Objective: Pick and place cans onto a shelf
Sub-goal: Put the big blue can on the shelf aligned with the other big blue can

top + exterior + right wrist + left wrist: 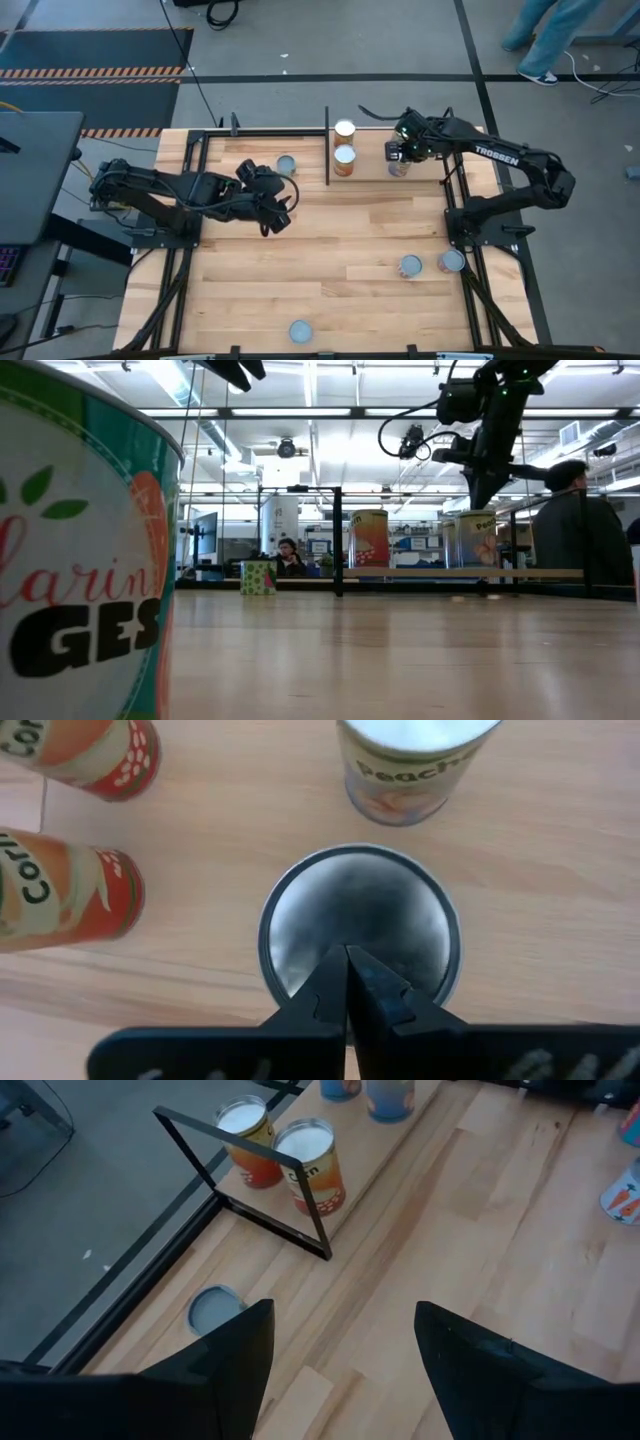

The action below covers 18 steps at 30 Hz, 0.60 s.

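Observation:
The shelf (372, 172) stands at the table's far edge, its board (385, 1150) behind a black frame. Two orange-sided cans (344, 128) (344, 158) stand upright on it. My right gripper (399, 152) is shut, pointing down over the silvery top of another upright can (360, 920) on the board, beside a peach-labelled can (415, 770). My left gripper (283, 210) is open and empty above the table, near a blue-grey-topped can (286, 163) that stands on the table left of the frame and also shows in the left wrist view (213, 1308). My right gripper's shut fingertips (347, 982) point down from above over the middle of the can's silvery top (360, 905). I cannot tell whether they touch it. The can stands upright on the shelf's board.
Two cans (410, 265) (451, 261) stand on the table near the right arm's base. Another can (300, 330) stands at the near edge and fills the low view's left (80, 560). Bare wood lies at the table's middle. A person (575, 530) is beyond the table.

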{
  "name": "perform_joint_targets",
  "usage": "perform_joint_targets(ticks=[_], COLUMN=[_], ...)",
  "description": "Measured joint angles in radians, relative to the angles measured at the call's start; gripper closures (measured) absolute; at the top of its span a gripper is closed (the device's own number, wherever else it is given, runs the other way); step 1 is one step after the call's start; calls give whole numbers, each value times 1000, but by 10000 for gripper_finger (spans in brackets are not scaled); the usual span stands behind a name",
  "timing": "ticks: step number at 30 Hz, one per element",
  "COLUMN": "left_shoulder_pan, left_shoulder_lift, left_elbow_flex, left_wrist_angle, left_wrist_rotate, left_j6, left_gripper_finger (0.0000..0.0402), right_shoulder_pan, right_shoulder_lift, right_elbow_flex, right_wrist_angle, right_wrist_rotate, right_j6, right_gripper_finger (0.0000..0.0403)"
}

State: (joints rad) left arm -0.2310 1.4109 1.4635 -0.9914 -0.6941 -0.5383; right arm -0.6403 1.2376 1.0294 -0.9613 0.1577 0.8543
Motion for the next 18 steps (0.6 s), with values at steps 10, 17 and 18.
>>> perform_joint_targets(ticks=[10,17,18], left_shoulder_pan=[-9,-9,-9], left_shoulder_lift=[0,0,0], left_elbow_flex=[0,0,0], left_wrist_angle=[1,1,1], left_wrist_rotate=[0,0,0], left_j6=[-11,-28,-27], left_gripper_finger=[154,154,154], right_shoulder_pan=[-1,-12,-15], right_shoulder_lift=[-14,11,13], right_elbow_flex=[1,1,1], right_wrist_angle=[7,7,8], right_wrist_rotate=[-18,-22,-19], right_j6=[10,9,9], right_gripper_finger=[395,395,395])
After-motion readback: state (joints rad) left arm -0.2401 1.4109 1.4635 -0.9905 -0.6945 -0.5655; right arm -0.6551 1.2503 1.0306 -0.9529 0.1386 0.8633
